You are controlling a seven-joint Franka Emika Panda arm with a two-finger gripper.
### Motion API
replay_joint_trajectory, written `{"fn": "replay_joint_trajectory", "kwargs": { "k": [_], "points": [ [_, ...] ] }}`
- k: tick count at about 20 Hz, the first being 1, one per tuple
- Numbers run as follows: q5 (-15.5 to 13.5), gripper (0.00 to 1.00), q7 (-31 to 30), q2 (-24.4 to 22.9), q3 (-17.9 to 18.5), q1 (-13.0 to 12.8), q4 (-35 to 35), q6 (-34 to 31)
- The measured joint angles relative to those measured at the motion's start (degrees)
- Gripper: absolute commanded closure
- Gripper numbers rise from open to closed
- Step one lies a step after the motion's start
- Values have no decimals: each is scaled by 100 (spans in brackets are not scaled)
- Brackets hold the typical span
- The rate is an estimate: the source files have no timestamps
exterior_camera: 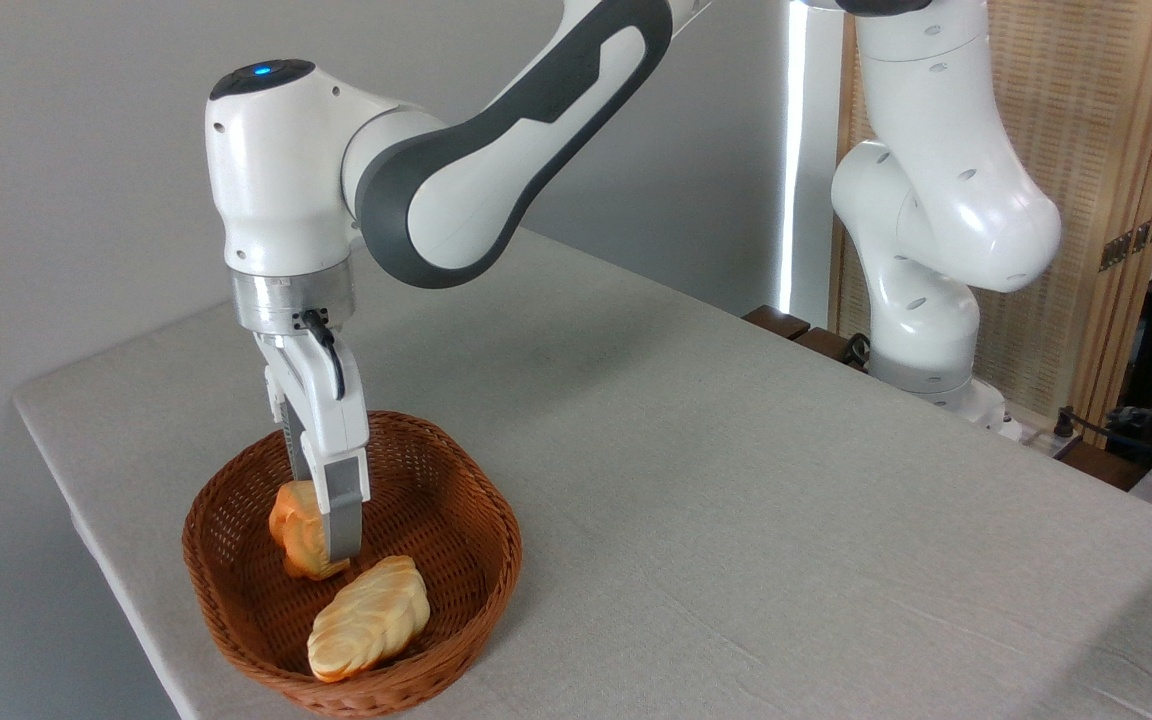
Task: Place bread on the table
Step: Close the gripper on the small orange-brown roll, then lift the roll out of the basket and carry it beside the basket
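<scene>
End effector (321, 540) pointing straight down into the wicker basket (466, 590), fingers wide open and starting to close, the bread (296, 530) between them, near finger (344, 520) beside the right side of the piece, far finger mostly hidden behind it. Bread small, stubby, deep orange-golden, ridged on the upper left edge, paler underside at the bottom, not yet held. Cannot tell whether resting on the basket floor or just clear of it. Positioned inside the basket, toward the back left of the bowl, not on the desk cloth. Just in front and to the right, a longer, paler cream-yellow ridged loaf (369, 618) lying flat in the basket, close to the bread but apparently not touching. Basket brown, woven, rounded, sitting near the front left corner of the desk (736, 480), covered in light grey-beige cloth. Above the end effector, silver wrist flange and white arm segment with a blue light on top, reaching back and up to the white base (921, 300) at the far right edge of the desk.
</scene>
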Motion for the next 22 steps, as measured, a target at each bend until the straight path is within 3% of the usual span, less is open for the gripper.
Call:
{"fn": "replay_joint_trajectory", "kwargs": {
  "k": [16, 22],
  "points": [
    [0, 43, 134, -38, 0, -5, 61, 1],
    [0, 43, 134, -507, 2, 21, 97, -216]
  ]
}}
